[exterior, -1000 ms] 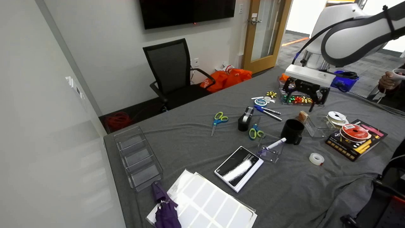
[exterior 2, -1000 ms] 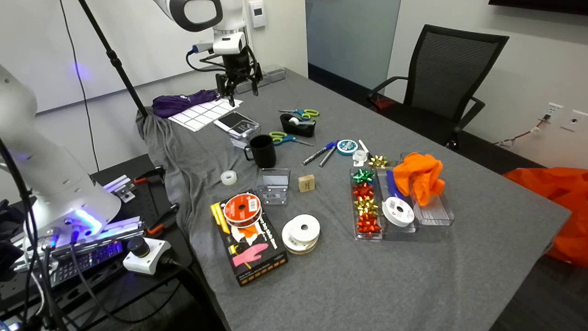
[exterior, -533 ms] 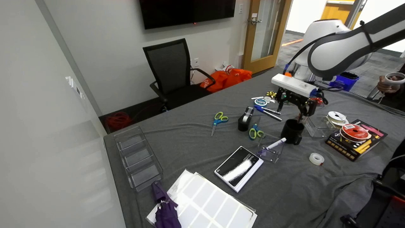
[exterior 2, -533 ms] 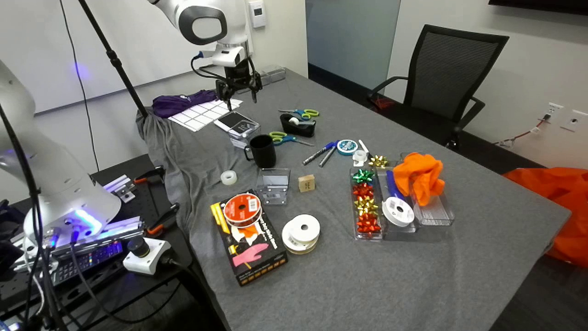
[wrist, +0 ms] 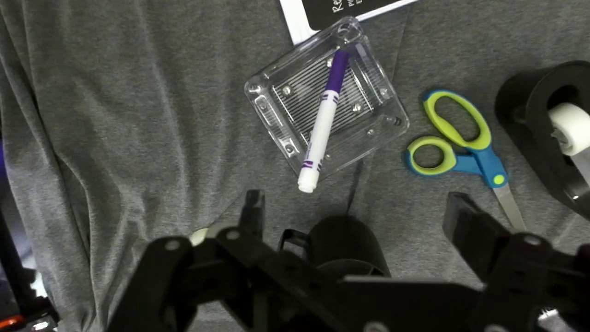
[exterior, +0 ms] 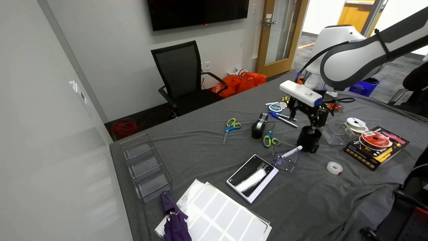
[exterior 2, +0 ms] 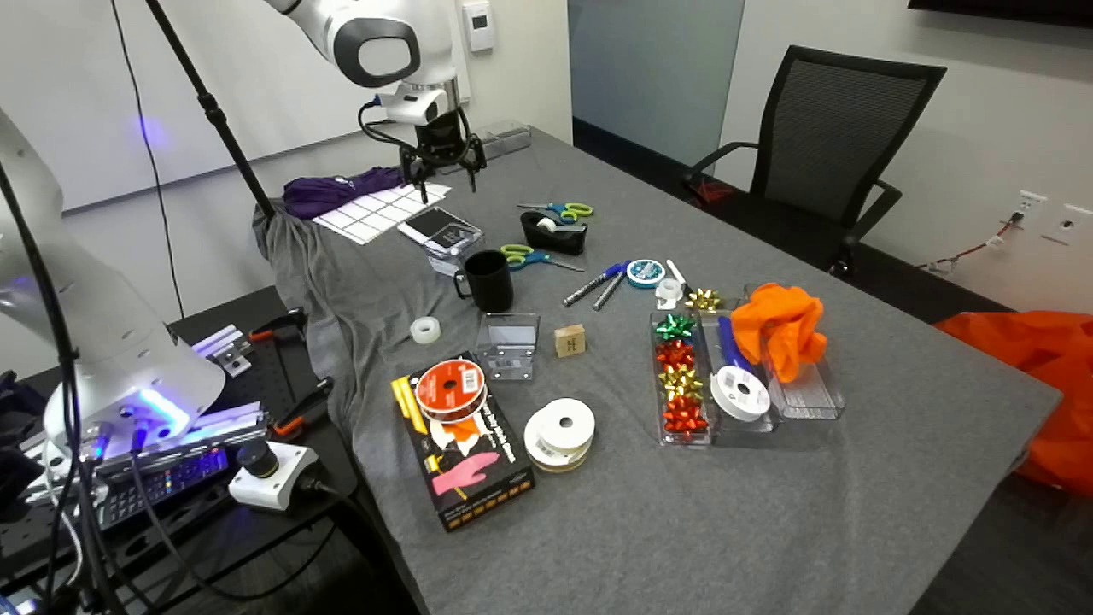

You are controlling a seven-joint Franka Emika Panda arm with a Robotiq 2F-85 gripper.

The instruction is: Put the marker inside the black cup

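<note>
The marker, white with a purple end, lies tilted in a small clear tray in an exterior view [exterior: 289,153] and in the wrist view [wrist: 322,121]. Its white end sticks out over the tray's edge. The black cup, with a side handle, stands upright on the grey cloth in both exterior views [exterior: 306,142] [exterior 2: 490,284]. It also shows partly behind the gripper in the wrist view [wrist: 343,237]. My gripper is open and empty in both exterior views [exterior: 302,124] [exterior 2: 449,195]. In the wrist view its fingers [wrist: 355,203] are wide apart, with marker and cup between or ahead of them.
Beside the clear tray [exterior: 285,166] are scissors [wrist: 461,138], a black tape dispenser [wrist: 530,110] and a black-and-white box [exterior: 252,177]. A white tape roll [exterior 2: 425,330], a clear holder [exterior 2: 510,342], a wooden block [exterior 2: 569,340] and a glove box [exterior 2: 478,478] stand near the cup.
The open gripper has come lower and shifted left in an exterior view, so that one finger now overlaps the cup there. The marker and cup have not moved.
</note>
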